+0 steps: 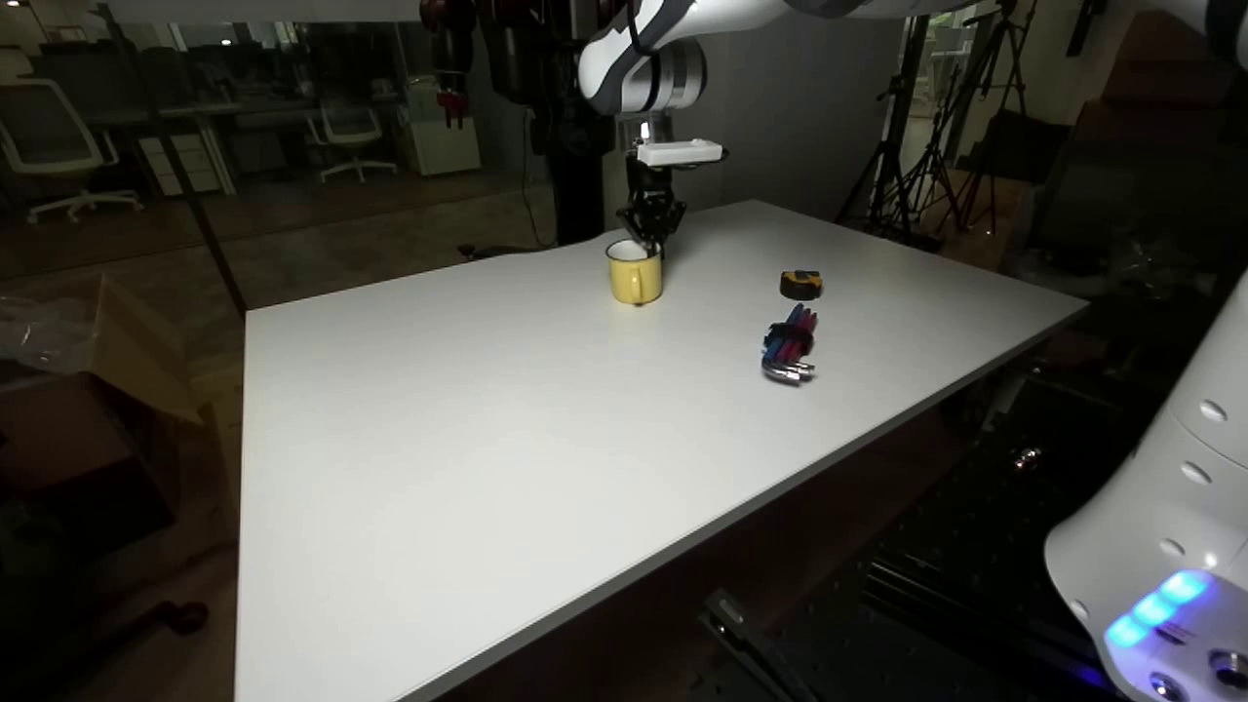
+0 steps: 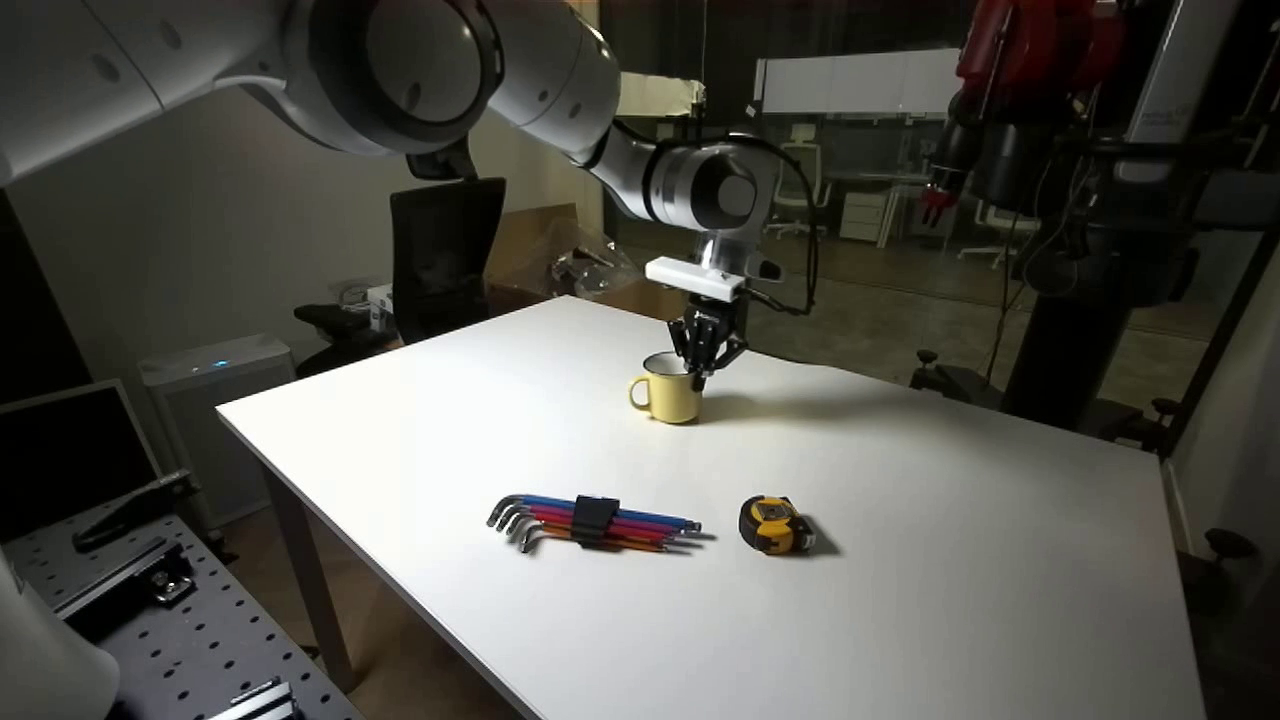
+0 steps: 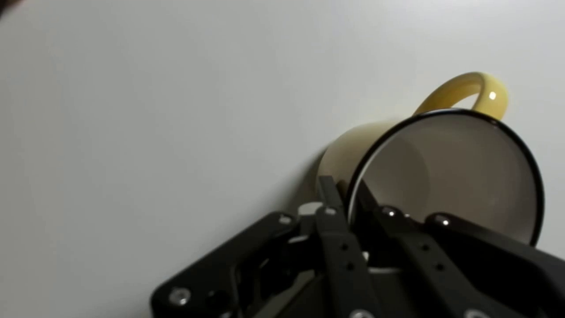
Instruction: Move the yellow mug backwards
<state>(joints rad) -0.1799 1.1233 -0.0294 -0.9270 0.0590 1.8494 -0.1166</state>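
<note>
The yellow mug [image 1: 624, 281] is upright near that edge of the white table [image 2: 900, 620] which lies opposite the arm's base [image 1: 1150, 546]; the gripper [image 3: 345, 187] pinches its wall, one finger [image 3: 370, 212] inside the black rim [image 3: 450, 111] and one outside; in an exterior view the handle [image 2: 633, 394] points toward the table's left corner; whether the mug's bottom touches the table is hard to tell; the hex key set [image 2: 600, 521] lies nearer the edge beside the arm's base, its bent ends toward that edge; the tape measure [image 2: 768, 525] sits near its straight ends, farther from that edge; both are well apart from the mug.
</note>
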